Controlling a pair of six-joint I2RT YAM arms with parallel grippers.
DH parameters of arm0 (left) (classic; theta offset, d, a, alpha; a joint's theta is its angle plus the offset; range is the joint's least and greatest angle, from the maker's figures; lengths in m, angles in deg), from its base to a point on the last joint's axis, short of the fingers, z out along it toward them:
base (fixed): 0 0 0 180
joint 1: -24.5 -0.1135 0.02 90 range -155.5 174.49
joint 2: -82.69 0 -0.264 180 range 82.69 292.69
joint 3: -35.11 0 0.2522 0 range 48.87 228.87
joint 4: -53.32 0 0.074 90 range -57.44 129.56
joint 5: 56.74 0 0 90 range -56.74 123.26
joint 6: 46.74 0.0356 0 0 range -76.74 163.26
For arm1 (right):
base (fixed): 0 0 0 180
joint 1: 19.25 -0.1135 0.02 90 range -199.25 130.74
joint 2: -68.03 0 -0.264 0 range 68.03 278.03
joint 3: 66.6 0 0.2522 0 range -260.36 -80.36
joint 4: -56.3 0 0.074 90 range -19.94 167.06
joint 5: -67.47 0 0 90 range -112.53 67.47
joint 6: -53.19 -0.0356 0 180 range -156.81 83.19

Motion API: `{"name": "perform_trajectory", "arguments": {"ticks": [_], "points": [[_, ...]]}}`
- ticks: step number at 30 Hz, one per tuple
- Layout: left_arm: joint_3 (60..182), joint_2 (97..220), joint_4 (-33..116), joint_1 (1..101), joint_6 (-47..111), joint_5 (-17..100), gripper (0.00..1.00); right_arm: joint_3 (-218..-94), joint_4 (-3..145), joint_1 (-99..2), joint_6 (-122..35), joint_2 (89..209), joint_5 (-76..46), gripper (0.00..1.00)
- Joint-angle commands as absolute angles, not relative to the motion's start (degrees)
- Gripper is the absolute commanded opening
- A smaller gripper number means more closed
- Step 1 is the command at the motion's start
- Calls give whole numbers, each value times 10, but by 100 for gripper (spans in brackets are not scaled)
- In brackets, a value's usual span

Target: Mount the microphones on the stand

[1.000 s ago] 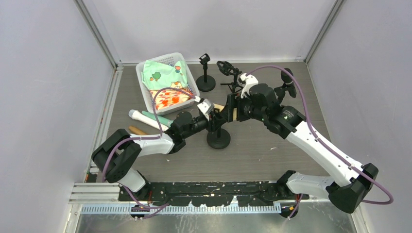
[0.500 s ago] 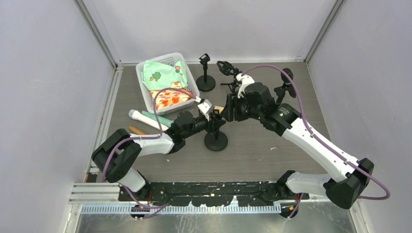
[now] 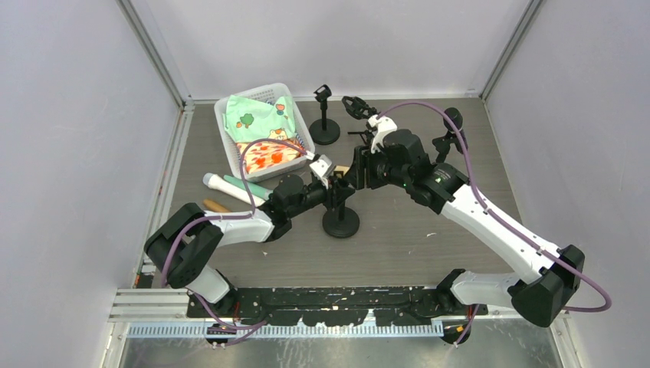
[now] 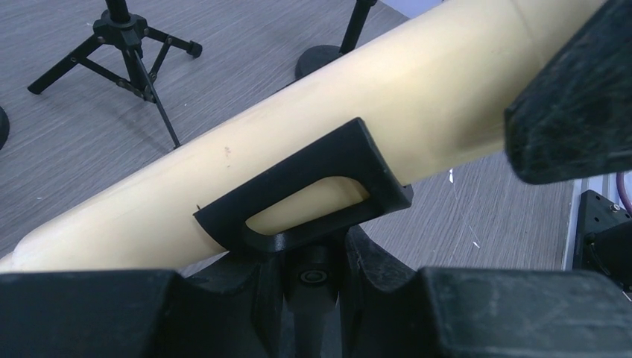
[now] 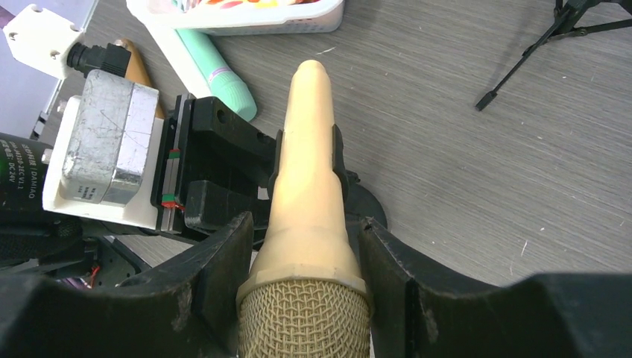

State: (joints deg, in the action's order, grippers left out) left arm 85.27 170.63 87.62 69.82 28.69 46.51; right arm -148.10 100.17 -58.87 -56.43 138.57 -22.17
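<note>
Top external: right gripper [image 3: 354, 175], on cream microphone [image 5: 305, 186], farther left.

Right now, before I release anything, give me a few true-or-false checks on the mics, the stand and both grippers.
1. The cream microphone lies in the clip of the stand. True.
2. The right gripper grips the mint green microphone. False: it is shut on the cream microphone, just below its head; the mint green one lies on the table beside the basket.
3. The left gripper is shut on the stand, below the clip. True.
4. The brown microphone lies in the basket. False: it lies on the table, outside the basket.
</note>
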Motion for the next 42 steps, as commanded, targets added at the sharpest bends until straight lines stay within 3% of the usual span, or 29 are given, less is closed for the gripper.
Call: {"name": "perform_trajectory", "arguments": {"ticks": [1,13,17,21,25,31,42], "points": [[873,1685,1014,715,297,524,0,-1439,1015,-583,-540,1440,-234,1],[871,1687,1012,715,300,518,0,-1437,1018,-583,-530,1464,-211,2],[866,1684,1000,715,308,496,0,-1447,1020,-583,-530,1427,-223,29],[856,1683,996,715,319,474,0,-1465,1018,-583,-531,1359,-224,62],[848,1686,1000,715,326,465,0,-1486,1008,-583,-529,1293,-224,75],[843,1701,1024,715,325,459,0,-1492,978,-583,-507,1211,-223,81],[906,1771,1099,700,375,420,0,-1337,860,-583,-467,1073,-302,77]]}}
